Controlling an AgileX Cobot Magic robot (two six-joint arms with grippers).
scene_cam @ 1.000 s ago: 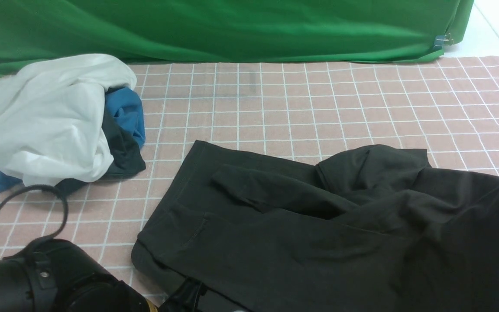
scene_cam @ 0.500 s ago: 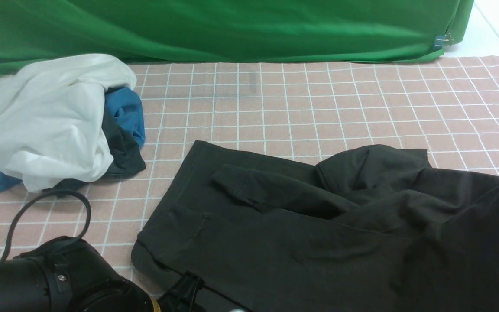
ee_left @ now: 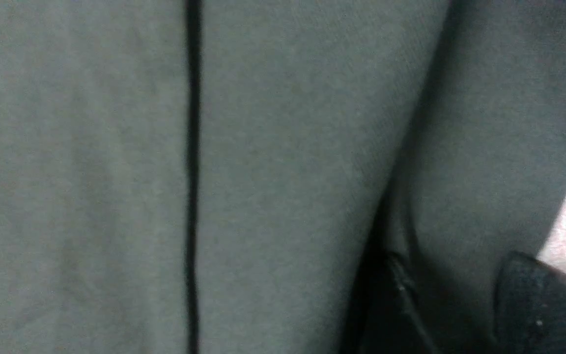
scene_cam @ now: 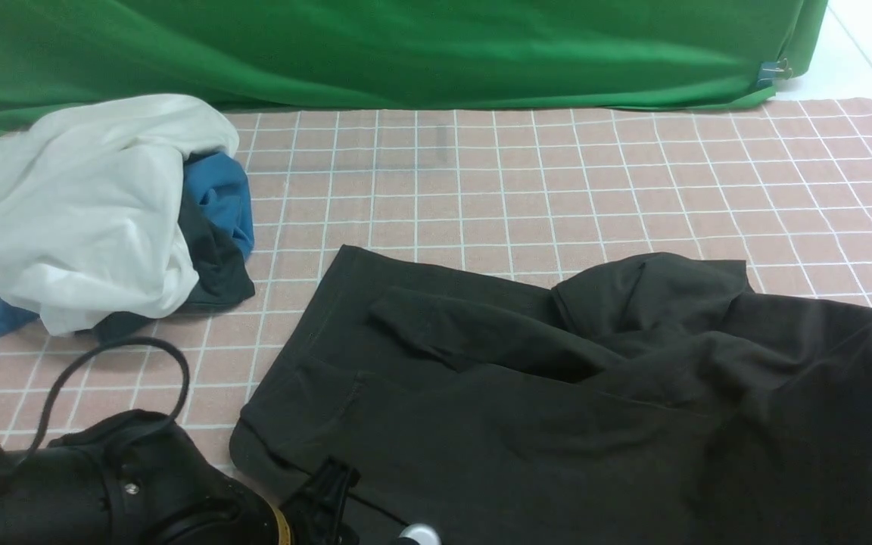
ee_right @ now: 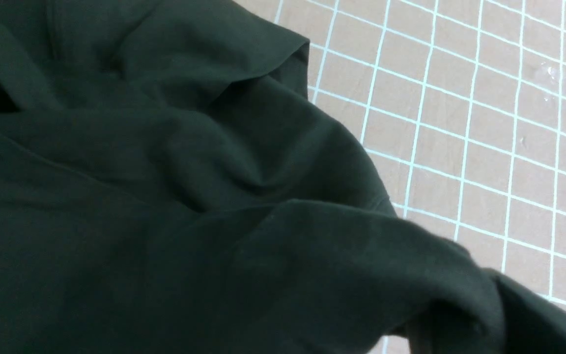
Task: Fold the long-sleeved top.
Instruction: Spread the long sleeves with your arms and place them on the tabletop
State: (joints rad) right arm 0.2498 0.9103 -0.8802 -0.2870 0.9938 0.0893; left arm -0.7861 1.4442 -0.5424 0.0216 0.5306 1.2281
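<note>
rumpled long-sleeved top (scene_cam: pixel 527 393), right side lifted

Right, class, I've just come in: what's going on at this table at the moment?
A two-armed robot is working on a long-sleeved top spread on a pink gridded cloth. The left gripper is at the top's near left corner, jaws apart with a fold of fabric between them. The top's right side hangs lifted toward the right arm, apparently pinched by the right gripper, which the fabric hides. The top is rumpled, not yet folded.
</note>
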